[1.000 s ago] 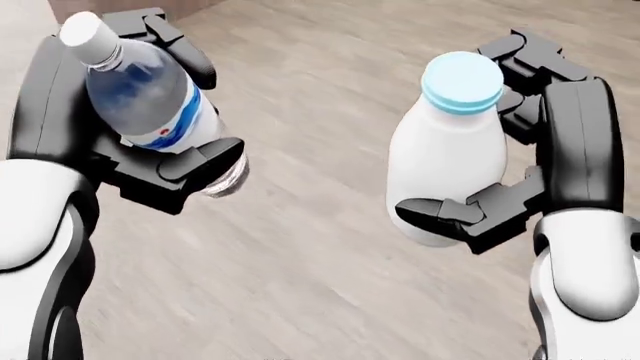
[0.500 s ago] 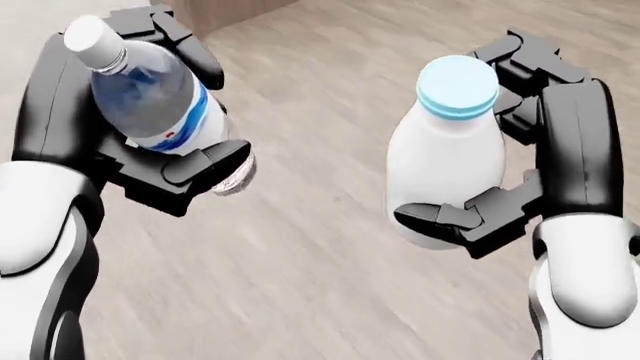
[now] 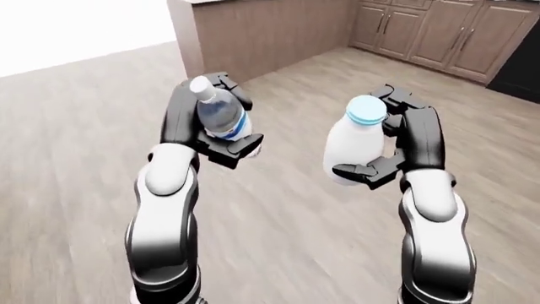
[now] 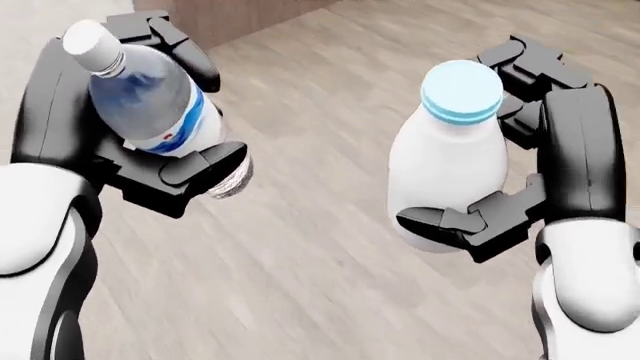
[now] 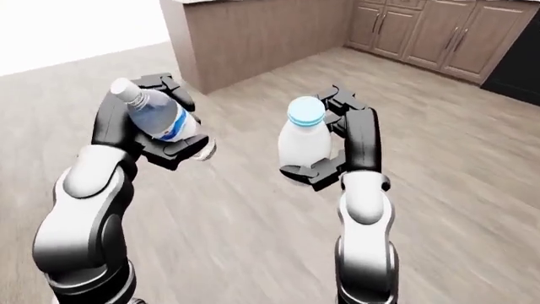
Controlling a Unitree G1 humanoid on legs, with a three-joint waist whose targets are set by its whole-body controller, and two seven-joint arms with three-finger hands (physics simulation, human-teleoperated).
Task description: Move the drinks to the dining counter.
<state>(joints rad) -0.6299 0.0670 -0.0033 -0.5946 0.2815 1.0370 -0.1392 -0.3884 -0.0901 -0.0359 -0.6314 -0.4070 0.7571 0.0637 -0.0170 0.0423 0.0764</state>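
Observation:
My left hand (image 4: 150,105) is shut on a clear water bottle (image 4: 150,101) with a white cap and a blue label, tilted with its cap up and to the left. My right hand (image 4: 520,150) is shut on a white milk bottle (image 4: 445,157) with a light blue cap, held upright. Both bottles hang above the wooden floor, at about the same height, one at each side of the head view. The dining counter's brown wooden end (image 3: 253,31) stands at the top of the left-eye view, beyond the hands.
Brown base cabinets (image 3: 439,31) line the top right of the left-eye view, with a dark appliance (image 3: 523,69) at the far right edge. Light wooden floor (image 3: 287,221) spreads under and around the arms.
The whole picture has shifted: the counter's base has come further into the top of the head view as the camera moves. Both hands keep their bottles in the same grip.

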